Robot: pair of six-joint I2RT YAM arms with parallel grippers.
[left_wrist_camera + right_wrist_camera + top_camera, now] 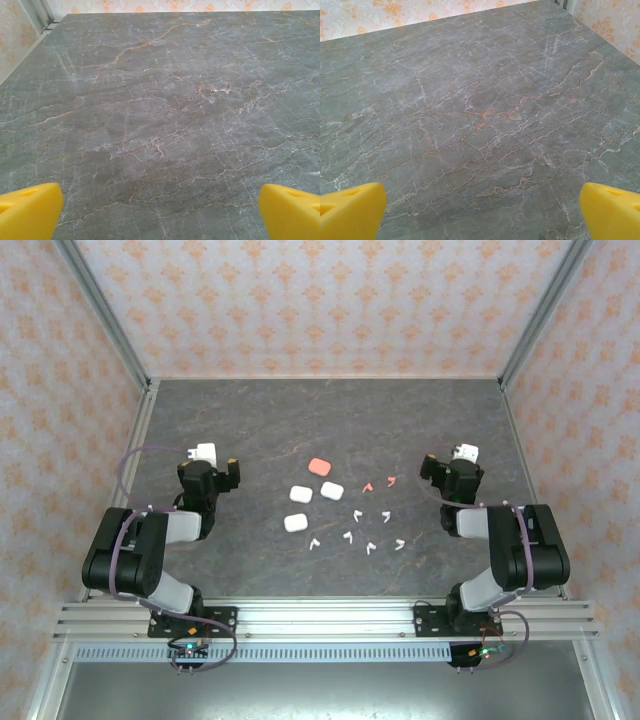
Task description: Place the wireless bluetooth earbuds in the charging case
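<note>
Yellow fingertips (30, 210) stand at the two bottom corners of the left wrist view. That puts the left tool (160, 215) spread wide and empty over bare grey marble bench (300, 420). The right tool (480, 212) is the same: pads far apart, nothing between them, stone below.

From above, the goods lie mid-bench between the two arms. Six white earbuds (349, 536) are scattered in a loose patch nearer the bases, and two salmon-pink earbuds (367, 486) lie just beyond them. To their left sit three white cases (301, 494), with a salmon-pink case (320, 466) farthest back. Whether the lids are shut is too small to tell.

The buds are likely very light, hard and glossy, so they should slide or flick away under a careless pinch. Each lies flat, so the pads must reach almost to the stone. The best hold is probably across the stem, near the bend, leaving the head free to enter its socket. The cases may skid when pushed.
</note>
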